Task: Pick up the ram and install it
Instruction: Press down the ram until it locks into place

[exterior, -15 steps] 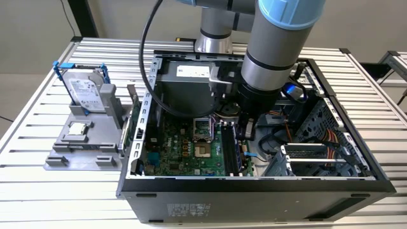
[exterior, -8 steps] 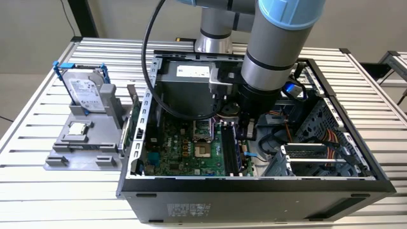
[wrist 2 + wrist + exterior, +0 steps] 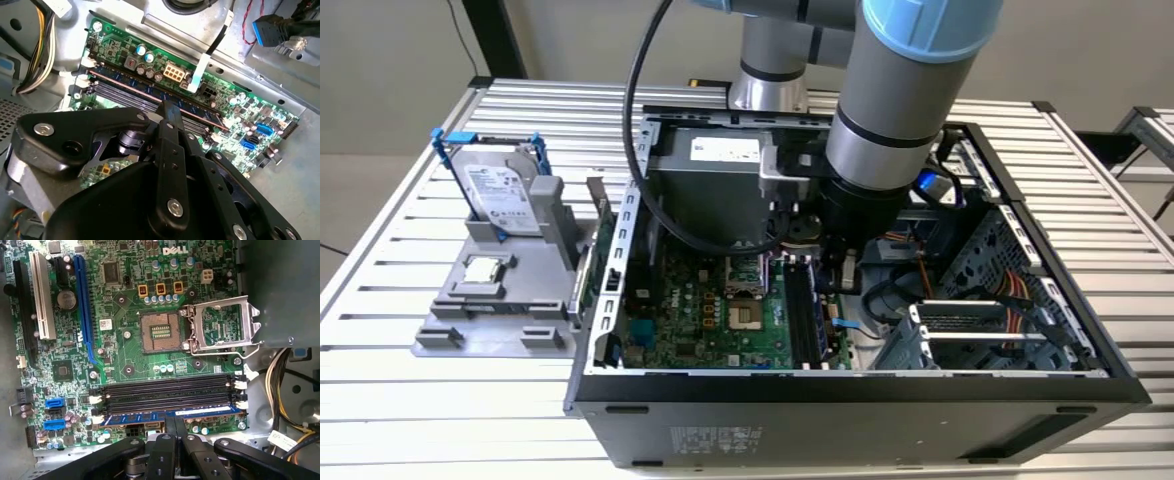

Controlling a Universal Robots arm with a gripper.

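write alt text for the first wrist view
The end effector sits over the blue ram, which lies in the outermost of four slots on a green motherboard. Above them is an open CPU socket.

Long blue ram (image 3: 170,415) stands on edge in a black slot (image 3: 165,390).

A robotics lab bench: slatted aluminium table (image 3: 427,400), open computer case (image 3: 854,395), grey fixture (image 3: 494,310) holding parts.
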